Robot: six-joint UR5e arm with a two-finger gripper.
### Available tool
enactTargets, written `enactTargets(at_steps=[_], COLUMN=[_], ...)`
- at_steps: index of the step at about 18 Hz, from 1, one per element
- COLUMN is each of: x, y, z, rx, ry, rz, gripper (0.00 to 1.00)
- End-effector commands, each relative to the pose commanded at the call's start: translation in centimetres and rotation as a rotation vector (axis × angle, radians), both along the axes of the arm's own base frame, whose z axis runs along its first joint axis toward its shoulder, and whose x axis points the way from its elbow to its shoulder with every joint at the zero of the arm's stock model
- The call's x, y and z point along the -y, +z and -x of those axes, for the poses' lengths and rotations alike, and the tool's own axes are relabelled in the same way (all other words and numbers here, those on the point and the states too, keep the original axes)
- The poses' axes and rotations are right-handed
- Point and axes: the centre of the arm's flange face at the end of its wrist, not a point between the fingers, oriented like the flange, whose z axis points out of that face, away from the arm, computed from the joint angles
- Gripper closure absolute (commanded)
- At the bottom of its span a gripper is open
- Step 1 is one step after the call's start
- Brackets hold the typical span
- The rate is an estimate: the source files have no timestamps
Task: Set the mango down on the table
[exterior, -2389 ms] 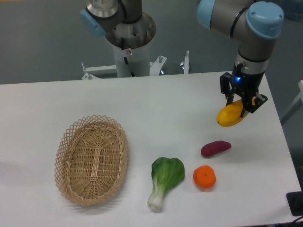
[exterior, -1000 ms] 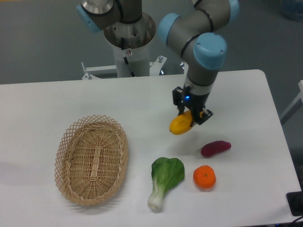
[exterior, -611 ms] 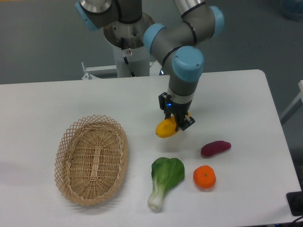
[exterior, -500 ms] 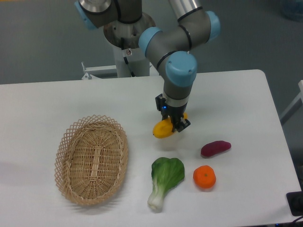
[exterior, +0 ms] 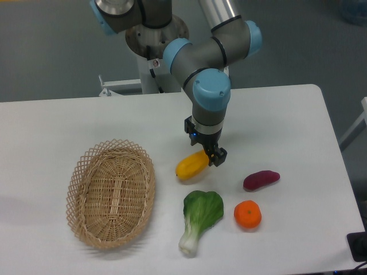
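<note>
The gripper is open over the mango's upper right end, its long axis slanting down-left, lying on bare table, just beside the bok choy.

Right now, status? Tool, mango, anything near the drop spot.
Tool open over the mango. Mango lying on the table. Bok choy just below it, wicker basket to its left; spot itself open.

The table bears a basket, bok choy, tangerine, sweet potato.
</note>
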Motion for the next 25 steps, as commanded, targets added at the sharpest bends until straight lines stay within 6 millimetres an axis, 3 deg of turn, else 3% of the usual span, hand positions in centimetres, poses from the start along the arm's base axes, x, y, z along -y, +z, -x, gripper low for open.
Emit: enactTargets(at_steps=[5, 9, 13, 17, 20, 25], x=[-0.6, -1.7, -0.8, 1.6, 4.7, 11.5], y=[2.4, 6.2, 11.6, 15.2, 17.2, 20.2], z=[0.9, 2.2, 6.5, 10.5, 13.4, 17.5], rx=[-0.034, -0.084, -0.166, -0.203, -0.174, -0.163], ry=[0.102, 0.155, 0.216, 0.226, 0.103, 0.047], rz=[-0.04, -0.104, -0.164, -0.18, -0.106, -0.067], gripper=[0.0, 0.0, 0.0, 0.0, 0.0, 0.0])
